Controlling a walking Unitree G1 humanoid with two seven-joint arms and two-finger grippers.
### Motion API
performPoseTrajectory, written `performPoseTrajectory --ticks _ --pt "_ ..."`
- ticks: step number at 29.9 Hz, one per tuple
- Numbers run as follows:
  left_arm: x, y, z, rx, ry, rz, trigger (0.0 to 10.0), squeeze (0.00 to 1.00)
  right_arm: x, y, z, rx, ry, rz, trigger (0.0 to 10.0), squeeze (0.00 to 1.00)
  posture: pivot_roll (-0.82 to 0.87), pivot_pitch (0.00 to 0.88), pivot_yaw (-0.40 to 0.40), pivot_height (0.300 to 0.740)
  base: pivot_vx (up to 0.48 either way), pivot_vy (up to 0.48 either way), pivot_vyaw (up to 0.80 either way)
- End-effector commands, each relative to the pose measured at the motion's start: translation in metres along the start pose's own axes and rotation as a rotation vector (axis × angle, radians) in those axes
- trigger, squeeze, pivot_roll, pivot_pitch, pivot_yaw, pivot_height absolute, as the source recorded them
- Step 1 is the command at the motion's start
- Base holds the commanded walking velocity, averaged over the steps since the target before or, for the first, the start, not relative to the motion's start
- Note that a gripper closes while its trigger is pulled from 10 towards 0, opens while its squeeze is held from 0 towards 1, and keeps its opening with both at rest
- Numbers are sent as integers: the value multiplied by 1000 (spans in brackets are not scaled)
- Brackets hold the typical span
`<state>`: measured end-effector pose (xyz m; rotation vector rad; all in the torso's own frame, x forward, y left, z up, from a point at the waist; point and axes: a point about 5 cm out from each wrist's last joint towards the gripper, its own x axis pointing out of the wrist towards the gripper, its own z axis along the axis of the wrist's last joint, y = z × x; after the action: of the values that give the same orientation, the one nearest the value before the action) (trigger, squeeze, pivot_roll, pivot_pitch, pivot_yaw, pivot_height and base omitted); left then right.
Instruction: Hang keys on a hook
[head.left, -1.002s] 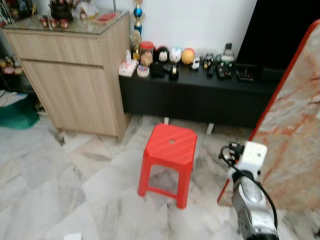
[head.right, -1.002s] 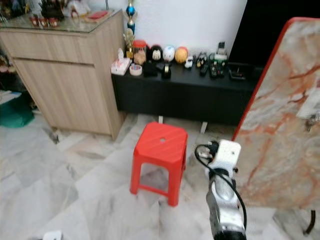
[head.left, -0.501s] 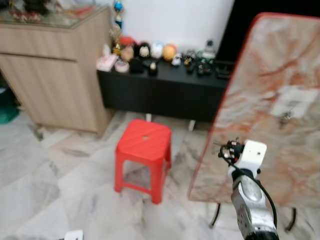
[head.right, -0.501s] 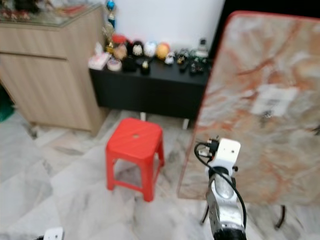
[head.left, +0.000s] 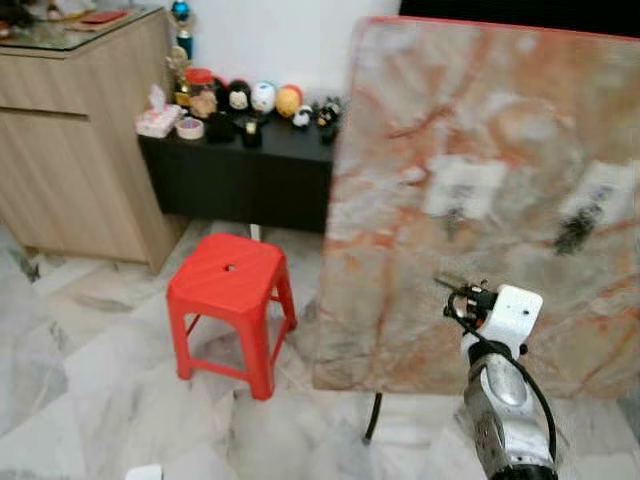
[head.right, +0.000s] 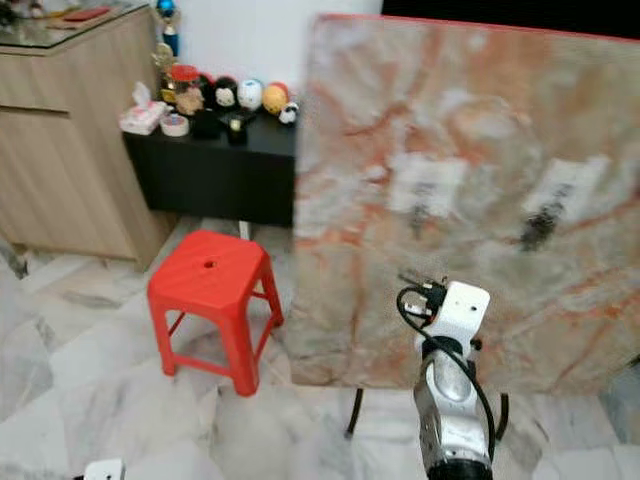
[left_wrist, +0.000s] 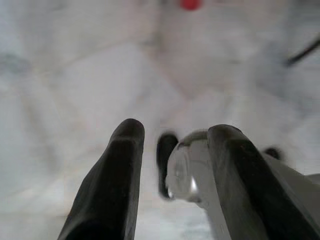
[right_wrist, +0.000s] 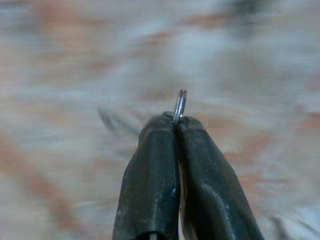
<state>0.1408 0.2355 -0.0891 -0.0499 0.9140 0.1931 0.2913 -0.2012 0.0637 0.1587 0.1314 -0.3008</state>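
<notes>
My right gripper (right_wrist: 175, 122) is shut on a small metal key ring (right_wrist: 179, 105), which sticks up between the fingertips. In the eye views the right arm (head.left: 500, 330) is raised in front of an upright marble-patterned board (head.left: 480, 110). The board carries two white patches, each with a dark hook: the left hook (head.left: 456, 196) and the right hook (head.left: 578, 228). The gripper sits below the left hook and a short way off the board. My left gripper (left_wrist: 172, 132) hangs open over the floor with nothing between its fingers.
A red plastic stool (head.left: 228, 282) stands on the marble floor left of the board. Behind it is a low black cabinet (head.left: 240, 175) with small ornaments, and a wooden sideboard (head.left: 70, 130) at far left. The board's thin black legs (head.left: 372, 418) reach the floor.
The camera has swung to the right, so the stool and cabinets slid left and the marble board now faces me. The right arm keeps its raised pose with the ring held.
</notes>
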Motion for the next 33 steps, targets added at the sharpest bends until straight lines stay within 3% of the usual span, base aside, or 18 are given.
performPoseTrajectory --ticks 1,22,33 --pt "-1 3 -3 13 17 1 10000 0 2 1 4 6 -14 -5 10000 0 33 0 -58 735 0 -480 0" --pt "0 3 -1 5 19 13 10000 0 4 3 7 6 -25 -16 10000 0 30 0 -53 735 0 -465 0" --pt "-1 4 -3 -7 25 22 10000 0 5 6 6 11 -23 -13 10000 0 34 0 -53 735 0 0 0"
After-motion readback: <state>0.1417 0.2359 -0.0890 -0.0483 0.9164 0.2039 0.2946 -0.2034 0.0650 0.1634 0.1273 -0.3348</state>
